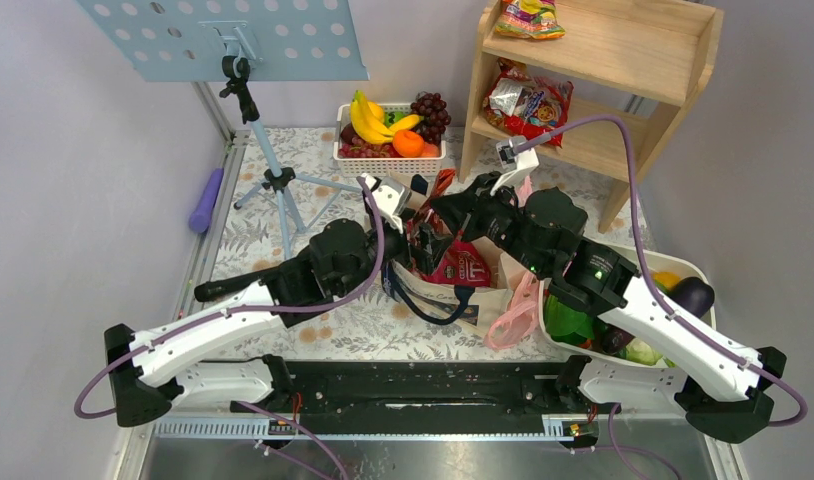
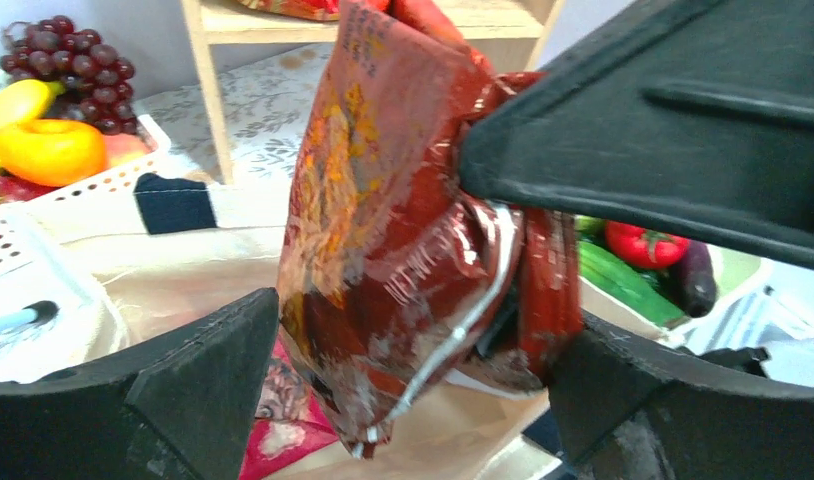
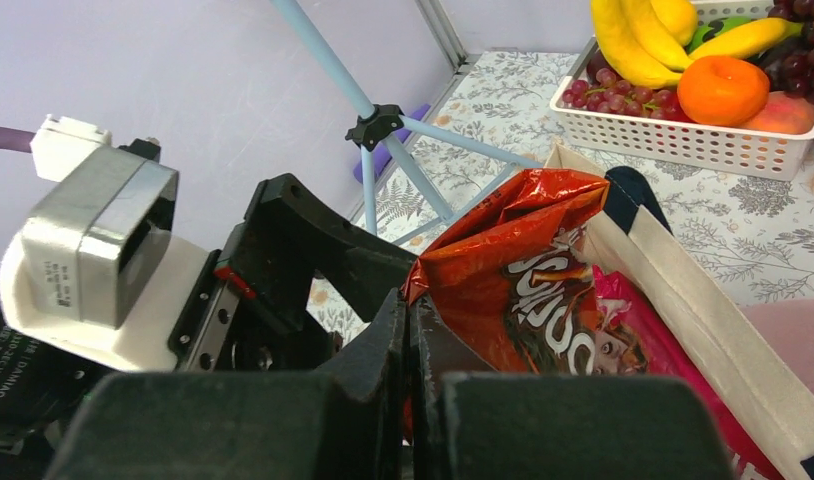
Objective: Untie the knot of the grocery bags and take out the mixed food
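A glossy dark red snack packet (image 1: 430,240) hangs over the beige canvas tote (image 1: 483,300). My right gripper (image 1: 448,212) is shut on the packet's edge, as the right wrist view (image 3: 413,340) shows. My left gripper (image 2: 413,380) is open, its fingers (image 2: 213,370) on either side of the packet (image 2: 403,250) and close to its sides. A magenta packet (image 3: 633,340) lies inside the tote (image 3: 683,300). A crumpled pink plastic bag (image 1: 513,310) lies against the tote's right side. I see no knot on it.
A white basket (image 1: 388,160) of bananas, grapes and an orange stands at the back. A wooden shelf (image 1: 623,60) holds snack packets. A white basin (image 1: 688,262) of vegetables is at the right. A music stand tripod (image 1: 278,180) is at the left.
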### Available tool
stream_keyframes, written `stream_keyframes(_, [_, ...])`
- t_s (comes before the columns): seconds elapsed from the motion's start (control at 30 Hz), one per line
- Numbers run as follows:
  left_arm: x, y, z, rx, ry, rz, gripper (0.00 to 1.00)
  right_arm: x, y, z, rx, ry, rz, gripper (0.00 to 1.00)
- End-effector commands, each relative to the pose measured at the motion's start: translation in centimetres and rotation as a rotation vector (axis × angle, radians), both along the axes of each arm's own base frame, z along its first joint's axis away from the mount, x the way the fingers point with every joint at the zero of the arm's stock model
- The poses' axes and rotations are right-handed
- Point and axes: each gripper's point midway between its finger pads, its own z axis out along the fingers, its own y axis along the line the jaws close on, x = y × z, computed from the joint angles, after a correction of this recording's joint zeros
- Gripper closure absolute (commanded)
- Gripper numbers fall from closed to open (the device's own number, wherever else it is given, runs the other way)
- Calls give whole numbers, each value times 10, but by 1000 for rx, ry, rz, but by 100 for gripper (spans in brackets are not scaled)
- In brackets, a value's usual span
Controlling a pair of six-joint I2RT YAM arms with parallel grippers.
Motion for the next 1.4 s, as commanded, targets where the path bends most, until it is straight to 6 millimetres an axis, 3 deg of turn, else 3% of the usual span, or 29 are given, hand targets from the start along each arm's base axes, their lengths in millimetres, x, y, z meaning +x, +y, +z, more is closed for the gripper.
stream_keyframes(0.0, [9,4,34,-52,-74,55,11,-5,-1,41,115,-59,22,100])
stream_keyframes(0.17, [-5,-8,33,-55,-80,-49,62,-8,-4,33,109,-43,25,100])
stream_keyframes(0.3, [-11,-5,30,-53,-76,-71,86,-15,-7,23,73,-24,44,100])
stream_keyframes(0.33, [-13,-3,31,-56,-72,-76,91,-17,-8,21,61,-20,49,92])
stream_keyframes(0.4, [-17,1,33,-60,-68,-87,100,-21,-12,16,34,-14,62,60])
stream_keyframes(0.5, [-24,9,32,-55,-38,-102,100,-26,-25,10,-8,-15,48,12])
stream_keyframes(0.53, [-25,12,32,-59,-21,-101,100,-27,-33,10,-15,-23,29,2])
stream_keyframes(0.73, [-29,29,45,-187,105,-149,100,-37,-47,-4,-45,-72,46,1])
stream_keyframes(1.0, [-50,34,78,-371,178,-299,100,-83,-1,-17,-71,-102,429,0])
stream_keyframes(1.17, [-56,37,84,-423,198,-325,100,-69,9,-31,-79,-66,389,0])
stream_keyframes(1.37, [-61,35,88,-469,220,-353,100,-52,9,-40,-112,-153,288,0])
